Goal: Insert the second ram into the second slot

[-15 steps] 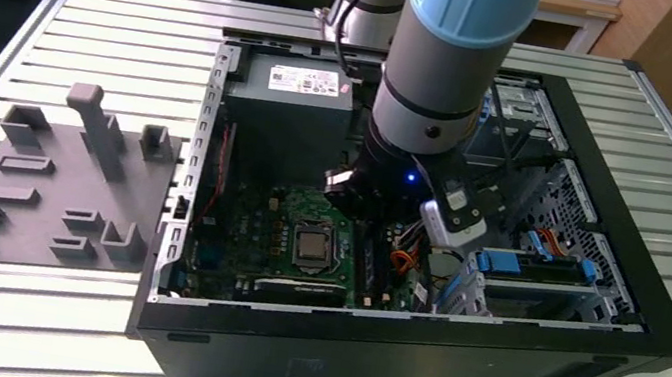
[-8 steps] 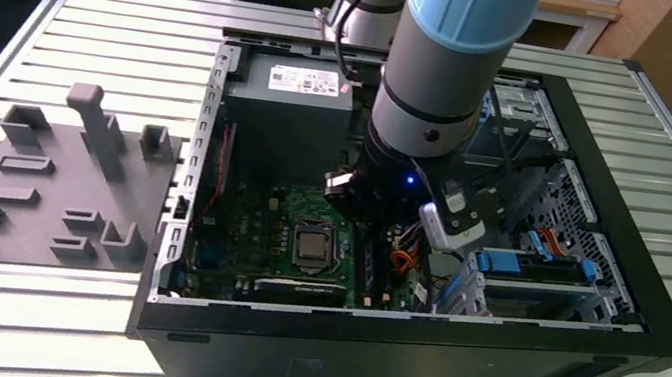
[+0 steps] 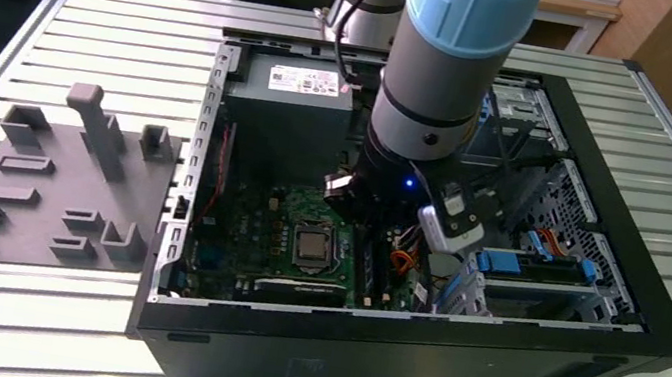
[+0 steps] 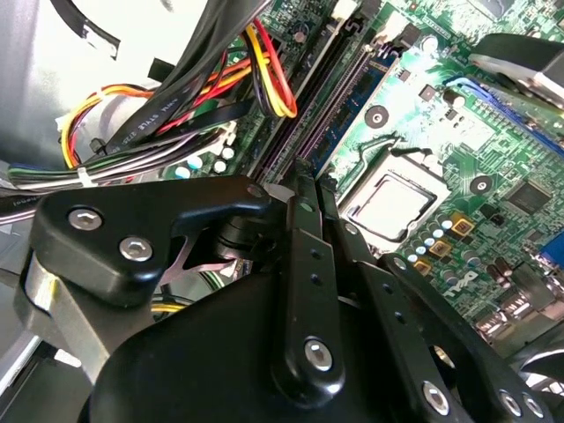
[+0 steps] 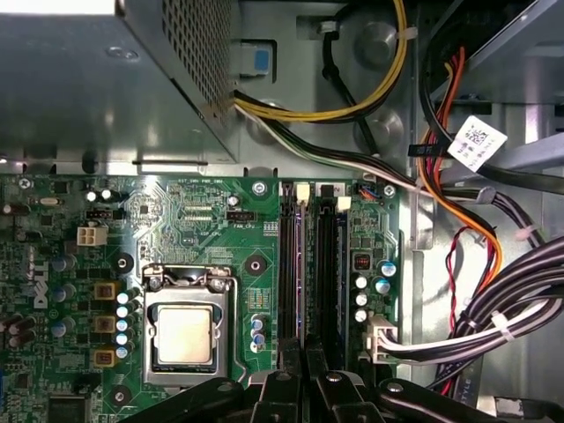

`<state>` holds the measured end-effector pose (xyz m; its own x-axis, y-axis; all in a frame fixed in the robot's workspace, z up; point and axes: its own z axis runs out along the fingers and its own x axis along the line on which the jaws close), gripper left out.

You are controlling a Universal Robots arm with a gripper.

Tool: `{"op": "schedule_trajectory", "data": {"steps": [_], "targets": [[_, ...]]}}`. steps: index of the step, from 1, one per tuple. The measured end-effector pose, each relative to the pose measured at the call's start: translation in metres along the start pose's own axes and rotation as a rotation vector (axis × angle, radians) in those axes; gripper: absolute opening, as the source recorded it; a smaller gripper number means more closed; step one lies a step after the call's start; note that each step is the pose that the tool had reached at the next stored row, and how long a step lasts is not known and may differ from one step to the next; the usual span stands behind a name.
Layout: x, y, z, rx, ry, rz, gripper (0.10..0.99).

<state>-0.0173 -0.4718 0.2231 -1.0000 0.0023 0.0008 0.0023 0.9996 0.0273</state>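
My gripper (image 4: 306, 181) hangs inside the open computer case (image 3: 422, 329), its black fingers (image 5: 310, 366) drawn together, and I see nothing between them. The tips sit right over one end of the long dark memory slots (image 5: 328, 264), which run away from the fingers in the second wrist view (image 4: 339, 97). The slots lie beside the CPU socket (image 5: 183, 335). The second ram cannot be told apart from the slots and may be hidden under the fingers. In the exterior view the arm's wrist (image 3: 424, 132) stands upright over the motherboard (image 3: 287, 242).
A grey power supply box (image 3: 289, 100) borders the board. Bundles of coloured and black cables (image 5: 493, 308) crowd the drive-bay side of the slots (image 4: 176, 115). Blue drive-bay clips (image 3: 500, 263) sit at the exterior view's right. A grey fixture plate (image 3: 53, 184) lies on the slatted table.
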Motion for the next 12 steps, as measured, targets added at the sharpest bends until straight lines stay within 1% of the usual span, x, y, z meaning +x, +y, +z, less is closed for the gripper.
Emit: {"op": "schedule_trajectory", "data": {"steps": [12], "targets": [[0.0000,-0.0020,0.0027,0.000,0.0011,0.000,0.137]]}}
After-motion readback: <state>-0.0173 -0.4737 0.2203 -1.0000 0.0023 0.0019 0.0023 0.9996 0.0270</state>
